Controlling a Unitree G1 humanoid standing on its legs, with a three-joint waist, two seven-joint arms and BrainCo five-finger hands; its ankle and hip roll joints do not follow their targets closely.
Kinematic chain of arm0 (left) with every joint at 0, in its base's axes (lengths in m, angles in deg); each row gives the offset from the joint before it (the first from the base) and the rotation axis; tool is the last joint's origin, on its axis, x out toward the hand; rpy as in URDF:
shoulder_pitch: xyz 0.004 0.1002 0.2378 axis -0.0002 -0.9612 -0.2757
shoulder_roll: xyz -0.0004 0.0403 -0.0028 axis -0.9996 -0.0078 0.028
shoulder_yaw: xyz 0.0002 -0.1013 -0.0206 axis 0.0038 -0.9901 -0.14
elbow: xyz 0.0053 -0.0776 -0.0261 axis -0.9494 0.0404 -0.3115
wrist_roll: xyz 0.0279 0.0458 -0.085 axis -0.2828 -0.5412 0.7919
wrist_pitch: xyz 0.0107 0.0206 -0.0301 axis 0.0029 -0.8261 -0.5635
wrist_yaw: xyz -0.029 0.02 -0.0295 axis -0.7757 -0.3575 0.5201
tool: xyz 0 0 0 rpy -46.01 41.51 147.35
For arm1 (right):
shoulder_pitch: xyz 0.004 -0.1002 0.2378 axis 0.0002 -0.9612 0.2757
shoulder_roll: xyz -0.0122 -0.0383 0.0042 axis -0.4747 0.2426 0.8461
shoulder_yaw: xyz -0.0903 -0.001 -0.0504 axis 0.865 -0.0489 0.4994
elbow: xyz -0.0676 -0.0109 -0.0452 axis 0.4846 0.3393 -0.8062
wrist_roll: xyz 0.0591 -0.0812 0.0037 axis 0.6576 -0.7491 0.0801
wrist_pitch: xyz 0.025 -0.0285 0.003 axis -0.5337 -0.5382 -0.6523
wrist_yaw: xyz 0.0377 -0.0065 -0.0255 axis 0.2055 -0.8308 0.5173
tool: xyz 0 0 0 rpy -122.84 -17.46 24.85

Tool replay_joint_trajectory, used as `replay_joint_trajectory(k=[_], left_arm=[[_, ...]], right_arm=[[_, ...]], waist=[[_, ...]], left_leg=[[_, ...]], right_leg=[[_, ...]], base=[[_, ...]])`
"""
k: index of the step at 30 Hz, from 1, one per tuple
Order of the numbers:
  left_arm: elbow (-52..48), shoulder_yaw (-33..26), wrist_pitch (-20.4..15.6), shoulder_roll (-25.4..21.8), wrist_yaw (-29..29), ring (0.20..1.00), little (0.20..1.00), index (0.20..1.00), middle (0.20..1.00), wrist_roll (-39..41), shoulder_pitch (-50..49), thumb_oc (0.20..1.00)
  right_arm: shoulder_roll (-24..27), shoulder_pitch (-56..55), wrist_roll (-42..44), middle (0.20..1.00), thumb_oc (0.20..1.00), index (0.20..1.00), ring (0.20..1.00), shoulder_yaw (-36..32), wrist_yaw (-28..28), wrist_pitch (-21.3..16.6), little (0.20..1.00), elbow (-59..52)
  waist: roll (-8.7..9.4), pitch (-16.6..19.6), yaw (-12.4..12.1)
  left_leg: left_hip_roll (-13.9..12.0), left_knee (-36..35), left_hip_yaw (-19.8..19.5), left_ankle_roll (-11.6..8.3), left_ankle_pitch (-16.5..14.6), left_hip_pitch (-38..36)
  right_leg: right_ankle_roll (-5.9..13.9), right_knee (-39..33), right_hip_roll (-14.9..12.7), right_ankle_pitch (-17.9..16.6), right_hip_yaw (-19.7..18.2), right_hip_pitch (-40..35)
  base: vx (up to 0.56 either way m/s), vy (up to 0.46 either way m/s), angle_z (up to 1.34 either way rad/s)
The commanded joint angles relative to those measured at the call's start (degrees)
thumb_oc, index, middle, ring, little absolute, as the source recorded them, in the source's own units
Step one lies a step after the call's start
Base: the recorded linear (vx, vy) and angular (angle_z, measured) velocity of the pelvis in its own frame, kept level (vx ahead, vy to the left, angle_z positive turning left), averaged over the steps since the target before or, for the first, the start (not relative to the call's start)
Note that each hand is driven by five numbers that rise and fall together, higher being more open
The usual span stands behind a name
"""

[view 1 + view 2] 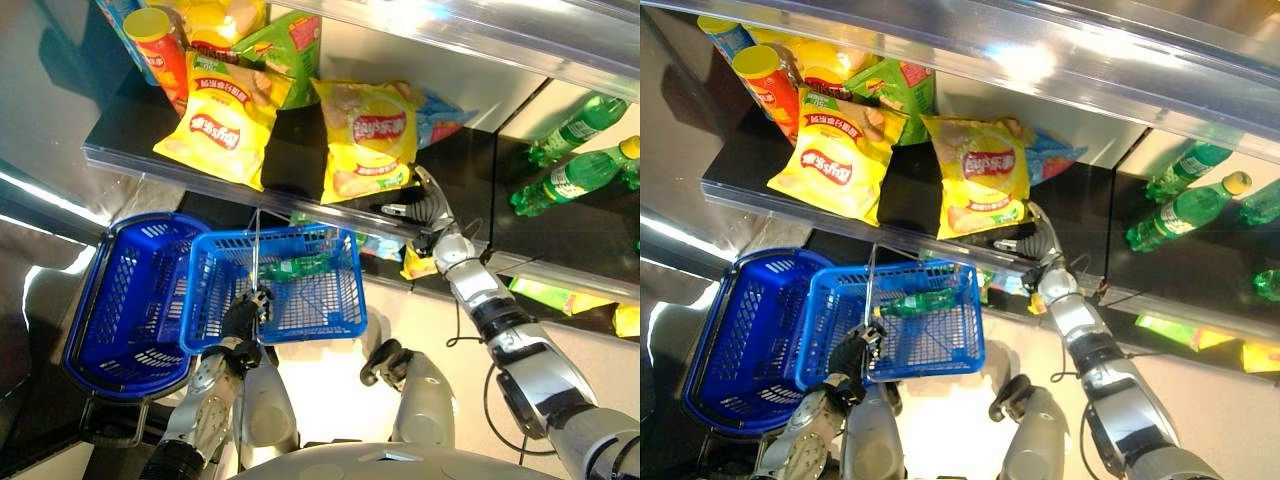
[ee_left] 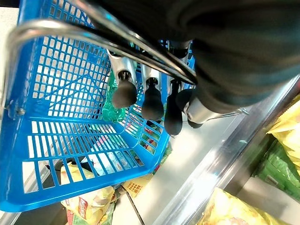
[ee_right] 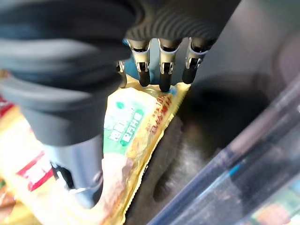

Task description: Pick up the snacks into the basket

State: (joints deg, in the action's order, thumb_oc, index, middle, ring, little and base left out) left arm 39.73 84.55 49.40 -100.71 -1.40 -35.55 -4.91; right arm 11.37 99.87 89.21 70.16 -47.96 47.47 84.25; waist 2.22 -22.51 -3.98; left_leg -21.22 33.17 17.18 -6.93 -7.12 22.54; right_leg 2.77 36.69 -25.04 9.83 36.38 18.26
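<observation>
Reaching step of the pick, judged from how things lie: right hand (image 1: 432, 205) up at the front edge of the black shelf (image 1: 290, 160), fingers (image 3: 164, 70) extended and loosely spread, tips touching the lower corner of the yellow crinkled chip bag with a red logo (image 1: 367, 138), thumb apart alongside it, nothing clamped yet. A second yellow chip bag (image 1: 225, 120) well off to that hand's left on the same shelf, with a green snack bag (image 1: 295, 40) and a red-and-yellow cylindrical can (image 1: 163, 48) farther back beyond it. Green plastic bottles (image 1: 575, 175) off to the right hand's other side on the neighbouring shelf. Left hand (image 1: 247, 315) low in front, curled round the thin metal handle (image 2: 93, 35) of the light blue plastic mesh basket (image 1: 335, 320), holding it up below and to the left of the right hand; a green plastic bottle already lying inside. A darker blue basket (image 1: 110, 310) just beyond the left hand's outer side. Next move, by judgement: closing fingers and thumb on the bag's lower edge, drawing it off the shelf lip, then carrying it down and leftward over the held basket before letting go. Likely trouble: slippery film sliding out of a shallow pinch at the corner.
</observation>
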Motion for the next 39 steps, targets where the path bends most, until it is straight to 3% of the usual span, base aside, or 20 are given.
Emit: replay_joint_trajectory(k=[1, 19, 24, 32, 39], left_arm=[[-12.54, -1.81, -7.53, -1.82, -1.15, 0.2, 0.2, 0.2, 0.2, 3.82, -1.45, 0.2], [-12.29, -0.13, -7.65, -3.0, -0.82, 0.2, 0.2, 0.2, 0.2, 3.96, -0.81, 0.2], [-12.45, 0.41, -7.61, -3.32, -0.86, 0.2, 0.2, 0.2, 0.2, 3.93, -0.66, 0.2], [-12.29, 0.24, -7.86, -3.2, 0.48, 0.2, 0.2, 0.2, 0.2, 3.03, -0.07, 0.2], [-12.27, 0.43, -7.57, -3.19, 0.37, 0.2, 0.2, 0.2, 0.2, 3.15, 0.31, 0.2]], right_arm=[[0.02, 6.52, 7.27, 1.0, 1.0, 1.0, 1.0, -3.1, 0.79, -2.82, 1.0, 4.14], [4.13, 20.5, 11.8, 1.0, 1.0, 1.0, 1.0, -5.3, 4.17, -2.57, 1.0, 16.25], [4.96, 24.3, 9.03, 1.0, 1.0, 1.0, 1.0, -3.18, 3.84, -1.19, 1.0, 21.33], [3.05, 24.36, -2.39, 1.0, 1.0, 1.0, 1.0, -0.19, 6.63, 1.69, 1.0, 22.53], [0.73, 24.07, -0.65, 1.0, 1.0, 1.0, 1.0, -0.8, 4.76, 1.69, 1.0, 26.61]], waist=[[-0.66, 1.43, -3.32], [-1.43, 1.15, -4.92], [-1.67, 1.01, -5.76], [-1.83, 0.73, -5.88], [-2.11, 0.62, -5.62]], left_leg=[[0.21, -2.85, 0.43, 0.75, 1.14, -4.13], [0.89, -3.13, 0.16, 0.9, 0.98, -3.97], [1.28, -3.16, -0.12, 0.97, 1.1, -3.63], [1.77, -3.62, -0.47, 1.38, 1.25, -3.59], [1.98, -3.32, -0.54, 1.68, 0.98, -3.33]], right_leg=[[10.08, 1.98, -3.78, -10.13, -3.8, -2.63], [10.5, 2.27, -3.69, -10.9, -3.74, -2.61], [10.54, 2.47, -3.68, -10.91, -3.57, -2.57], [10.65, 2.45, -3.6, -11.56, -4.03, -2.1], [10.52, 2.51, -3.79, -11.65, -4.3, -1.8]], base=[[0.0, 0.0, 0.0], [0.0, 0.0, 0.0], [0.0, -0.001, 0.01], [0.01, 0.005, 0.02], [0.0, 0.0, 0.0]])
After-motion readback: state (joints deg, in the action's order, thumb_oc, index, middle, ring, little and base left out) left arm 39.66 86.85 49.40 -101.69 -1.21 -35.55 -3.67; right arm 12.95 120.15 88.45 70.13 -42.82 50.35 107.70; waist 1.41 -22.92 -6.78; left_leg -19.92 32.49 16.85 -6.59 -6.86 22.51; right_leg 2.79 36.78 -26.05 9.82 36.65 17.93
